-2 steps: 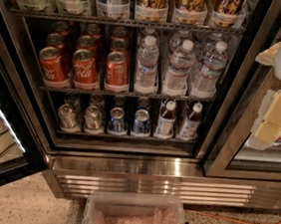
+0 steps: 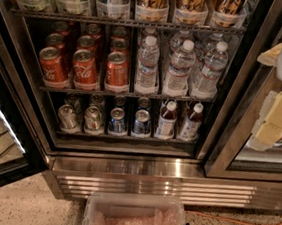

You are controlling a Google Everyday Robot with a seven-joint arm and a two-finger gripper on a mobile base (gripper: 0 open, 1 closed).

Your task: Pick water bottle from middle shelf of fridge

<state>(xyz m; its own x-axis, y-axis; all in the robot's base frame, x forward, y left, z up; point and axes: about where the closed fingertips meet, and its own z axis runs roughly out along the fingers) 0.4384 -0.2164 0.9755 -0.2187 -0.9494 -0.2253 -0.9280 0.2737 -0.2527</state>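
The fridge [image 2: 125, 168] stands open in front of me, with a steel frame and a dark interior. On its middle shelf [image 2: 128, 94], three clear ribbed water bottles with white caps stand in the front row on the right: one at the left [image 2: 147, 65], one in the middle [image 2: 179, 68], one at the right [image 2: 209, 69]. More bottles stand behind them. My gripper [image 2: 276, 118], white and cream, hangs at the right edge of the view in front of the closed right door. It is outside the fridge, to the right of the bottles and apart from them.
Red cola cans [image 2: 85, 67] fill the left of the middle shelf. The upper shelf holds tall cans [image 2: 150, 2]. The bottom shelf holds silver cans [image 2: 92, 118] and two small dark bottles [image 2: 166, 119]. The open left door [image 2: 3, 135] swings out. A clear plastic bin [image 2: 135, 219] sits on the floor.
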